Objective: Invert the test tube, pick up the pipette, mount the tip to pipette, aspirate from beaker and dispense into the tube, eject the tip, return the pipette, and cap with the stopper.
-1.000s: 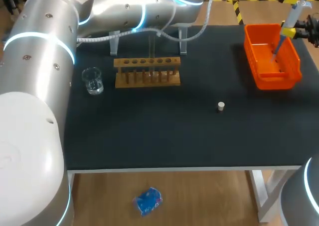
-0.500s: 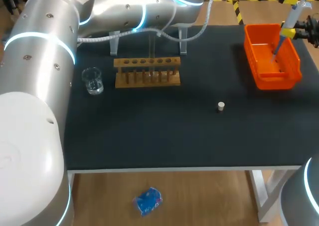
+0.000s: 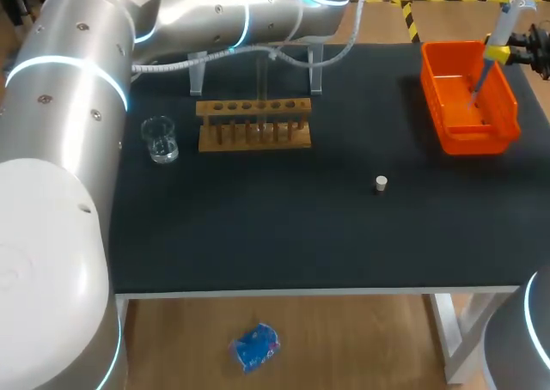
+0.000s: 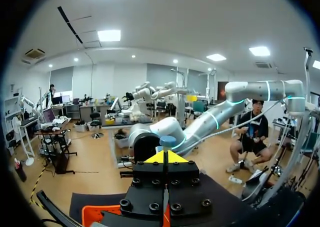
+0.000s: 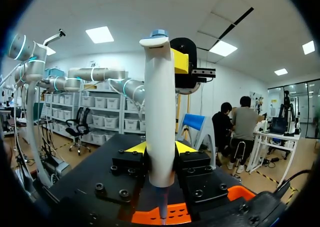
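Now, judging by position, the tip-ejecting step is under way. The right gripper (image 5: 160, 151) is clamping its fingers on the pipette (image 5: 160, 102), holding it upright over the orange bin (image 3: 447, 119) at the far right of the worktop (image 3: 284, 235). The left gripper (image 4: 170, 157), fingers together, is sitting just by the pipette's blue button (image 4: 167, 141). Whether a tip is mounted is too small to tell.

Advice: press straight down on the ejector against a firm right grip, narrow end inside the bin walls.

The tube (image 3: 260, 85) is standing in the wooden rack (image 3: 253, 137). The stopper (image 3: 381, 183) is lying alone mid-worktop.
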